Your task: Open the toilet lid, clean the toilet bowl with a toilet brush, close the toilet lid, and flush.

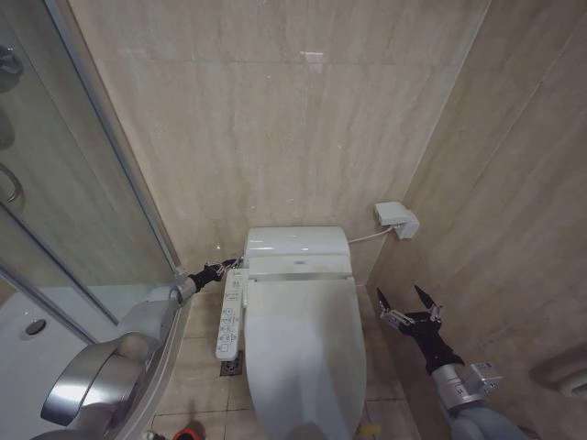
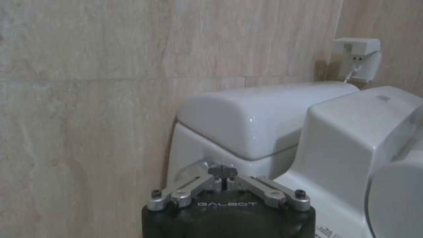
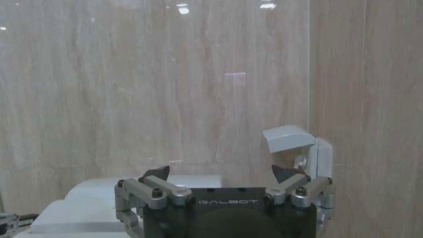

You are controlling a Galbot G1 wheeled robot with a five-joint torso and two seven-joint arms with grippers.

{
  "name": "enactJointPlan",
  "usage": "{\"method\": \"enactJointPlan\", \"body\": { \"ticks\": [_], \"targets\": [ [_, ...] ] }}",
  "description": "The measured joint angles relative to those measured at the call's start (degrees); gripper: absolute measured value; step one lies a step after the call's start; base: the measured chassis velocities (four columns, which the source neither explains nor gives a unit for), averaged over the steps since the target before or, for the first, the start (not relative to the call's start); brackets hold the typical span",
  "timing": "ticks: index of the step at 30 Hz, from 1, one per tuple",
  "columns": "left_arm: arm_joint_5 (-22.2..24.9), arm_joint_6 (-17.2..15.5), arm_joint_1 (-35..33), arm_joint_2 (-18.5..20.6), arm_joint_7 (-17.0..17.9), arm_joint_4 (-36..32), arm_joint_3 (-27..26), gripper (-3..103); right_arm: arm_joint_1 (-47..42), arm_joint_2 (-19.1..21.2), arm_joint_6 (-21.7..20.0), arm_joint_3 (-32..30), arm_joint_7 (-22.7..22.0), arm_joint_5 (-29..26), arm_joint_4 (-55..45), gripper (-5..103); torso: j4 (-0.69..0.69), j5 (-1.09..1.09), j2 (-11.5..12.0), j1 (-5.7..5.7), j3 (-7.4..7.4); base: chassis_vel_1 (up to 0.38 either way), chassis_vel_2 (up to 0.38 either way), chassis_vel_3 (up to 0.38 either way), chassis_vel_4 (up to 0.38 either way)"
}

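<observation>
Lid, glossy white and oval, is lying closed over the toilet at lower centre. Closed fingertips of the left gripper are being pressed against the tank's side lever. The right gripper is being held open at lower right, beside beige tiles.

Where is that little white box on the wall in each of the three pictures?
Head view: white wall box, near the wall corner, right of the toilet tank.
Left wrist view: on the wall beyond the tank.
Right wrist view: just past the open right pincer.
Shared landmark: the tank.
</observation>
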State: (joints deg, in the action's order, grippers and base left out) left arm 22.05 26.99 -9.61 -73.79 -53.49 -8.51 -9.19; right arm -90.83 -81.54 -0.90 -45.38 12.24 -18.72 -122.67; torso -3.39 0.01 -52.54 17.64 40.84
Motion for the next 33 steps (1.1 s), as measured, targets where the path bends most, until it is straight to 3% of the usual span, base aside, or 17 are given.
{"method": "enactJointPlan", "body": {
  "ticks": [33],
  "targets": [
    [0.0, -0.9, -0.1, 1.2, 0.6, 1.3, 0.6, 0, 0.0, 0.0, 0.0, 0.0, 0.0, 0.0, 0.0, 100, 0.0, -0.01, 0.0, 0.0, 0.0, 0.0, 0.0, 0.0, 0.0]
  ]
}}
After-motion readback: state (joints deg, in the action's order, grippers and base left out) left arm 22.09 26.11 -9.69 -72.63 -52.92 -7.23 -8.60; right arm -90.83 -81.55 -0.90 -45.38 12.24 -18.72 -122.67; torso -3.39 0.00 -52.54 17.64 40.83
